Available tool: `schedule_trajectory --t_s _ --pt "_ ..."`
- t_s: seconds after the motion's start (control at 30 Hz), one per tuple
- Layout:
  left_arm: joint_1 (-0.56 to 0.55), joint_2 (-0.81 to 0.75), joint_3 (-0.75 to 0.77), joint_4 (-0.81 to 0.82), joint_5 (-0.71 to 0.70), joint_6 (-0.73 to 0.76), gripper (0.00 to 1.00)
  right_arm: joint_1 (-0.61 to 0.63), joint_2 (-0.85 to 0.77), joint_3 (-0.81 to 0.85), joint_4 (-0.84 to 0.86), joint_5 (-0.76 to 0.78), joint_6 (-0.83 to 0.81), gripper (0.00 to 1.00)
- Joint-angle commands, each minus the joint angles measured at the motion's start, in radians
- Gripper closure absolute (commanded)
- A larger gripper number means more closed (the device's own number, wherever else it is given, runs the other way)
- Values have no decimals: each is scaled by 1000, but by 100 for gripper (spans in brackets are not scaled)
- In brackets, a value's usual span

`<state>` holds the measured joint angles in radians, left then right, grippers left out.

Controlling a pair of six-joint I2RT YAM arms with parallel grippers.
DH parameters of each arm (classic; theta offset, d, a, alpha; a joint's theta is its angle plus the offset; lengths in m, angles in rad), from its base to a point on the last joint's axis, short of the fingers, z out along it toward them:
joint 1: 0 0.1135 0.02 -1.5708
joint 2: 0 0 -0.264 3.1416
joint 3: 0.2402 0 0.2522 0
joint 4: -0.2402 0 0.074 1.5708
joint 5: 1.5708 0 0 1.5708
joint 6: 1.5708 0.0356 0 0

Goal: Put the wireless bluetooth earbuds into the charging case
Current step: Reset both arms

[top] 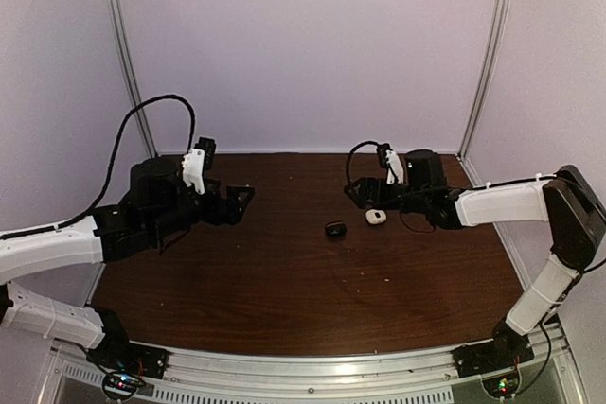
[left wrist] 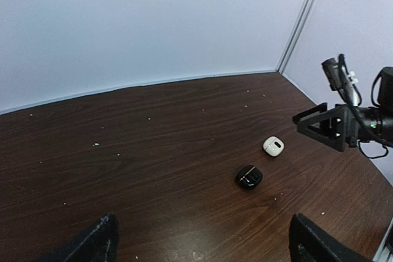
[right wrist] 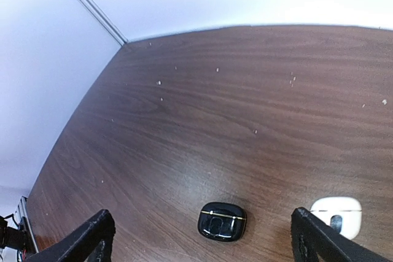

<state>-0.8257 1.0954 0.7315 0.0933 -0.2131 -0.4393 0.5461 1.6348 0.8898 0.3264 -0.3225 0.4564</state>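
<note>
A black pebble-shaped charging case (top: pixel 335 229) with a gold line (right wrist: pixel 222 221) lies on the dark wood table. A white case (top: pixel 376 218) sits just to its right, with a dark oval mark on top (right wrist: pixel 336 216). No loose earbuds show in any view. My right gripper (top: pixel 360 192) hovers just behind the two cases. It is open, and in its wrist view the black case lies between its spread fingers (right wrist: pixel 202 236). My left gripper (top: pixel 242 202) is open too and holds nothing, well to the left of the cases (left wrist: pixel 206 240).
The table (top: pixel 284 281) is brown wood with small pale specks. White walls with metal corner posts (top: pixel 123 54) close in the back and both sides. A black cable (top: pixel 151 106) loops above the left arm.
</note>
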Motion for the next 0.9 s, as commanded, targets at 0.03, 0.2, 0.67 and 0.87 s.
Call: schedule_trajectory --t_s 0.03,0.2,0.67,0.87 --pt "144 11 75 -82 101 -42 2 -26 -114 -17 -89 95 -56 0" --pt "280 50 90 -137 157 -45 2 -35 -208 -47 -136 168 -74 0" --pt "395 106 -111 42 192 -115 2 -35 -378 -254 -63 254 -54 0" --pt "395 136 -143 58 191 -106 2 -35 -379 -315 -1 233 -48 0"
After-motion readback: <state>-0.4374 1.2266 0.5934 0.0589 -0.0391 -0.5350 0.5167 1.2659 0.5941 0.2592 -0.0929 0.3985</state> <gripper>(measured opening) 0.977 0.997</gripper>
